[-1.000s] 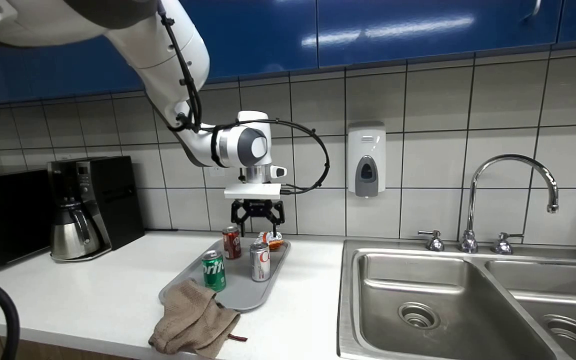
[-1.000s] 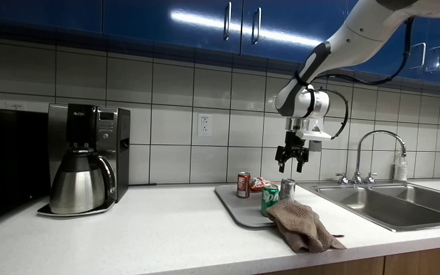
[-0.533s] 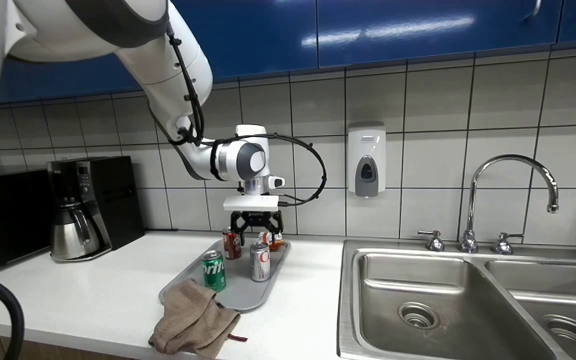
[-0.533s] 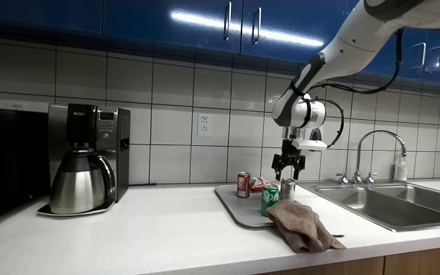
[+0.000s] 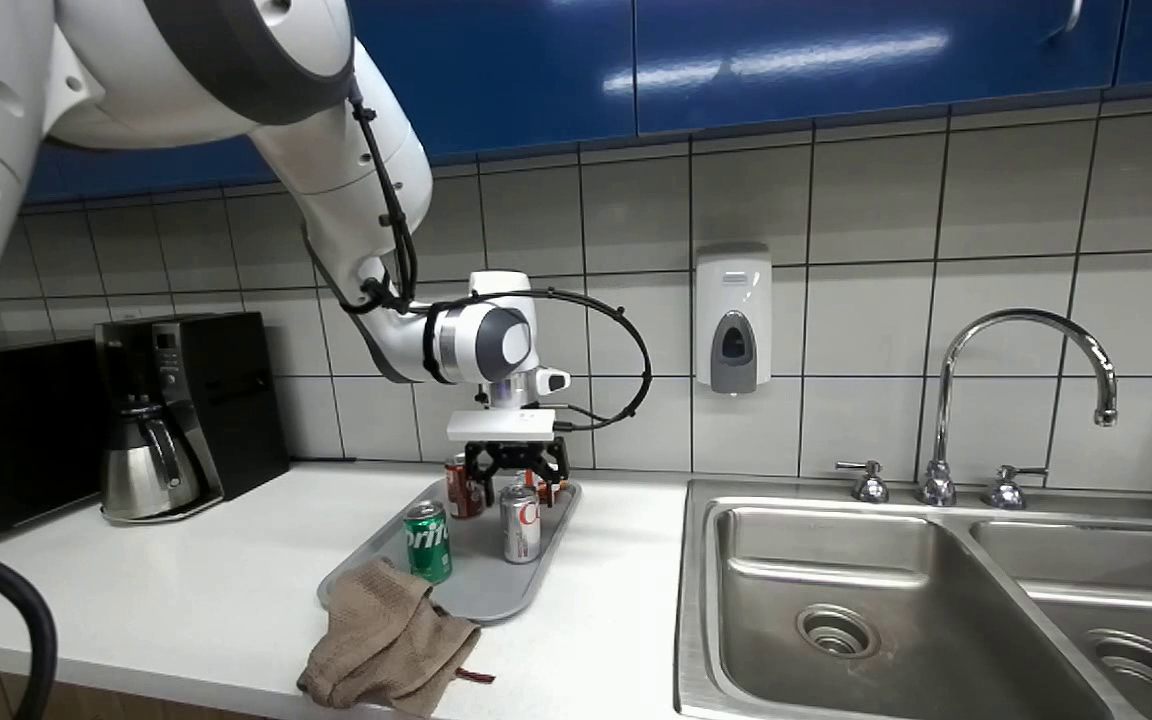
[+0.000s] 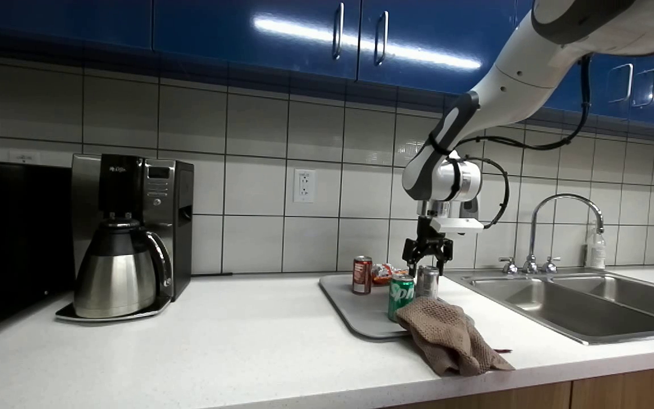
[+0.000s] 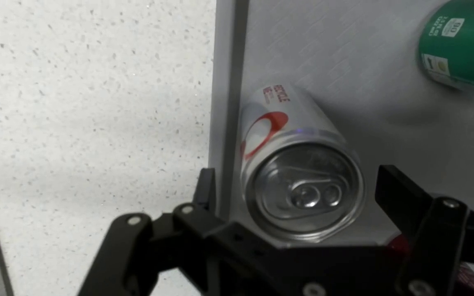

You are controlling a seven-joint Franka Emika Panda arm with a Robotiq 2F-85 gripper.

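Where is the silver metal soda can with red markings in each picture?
In an exterior view: silver metal soda can, lower half, just left of middle.
In an exterior view: silver can, lower half, right of middle.
In the wrist view: silver can, near centre, slightly right.
Shared landmark: the green metal soda can, left of it in both exterior views, at the upper right edge in the wrist view.

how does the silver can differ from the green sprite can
Lettering: red on the silver can, white on the green can.
Gripper: in the wrist view the silver can shows between the jaws of the open gripper; the green can is off to one side.
Both stand upright on the grey tray.
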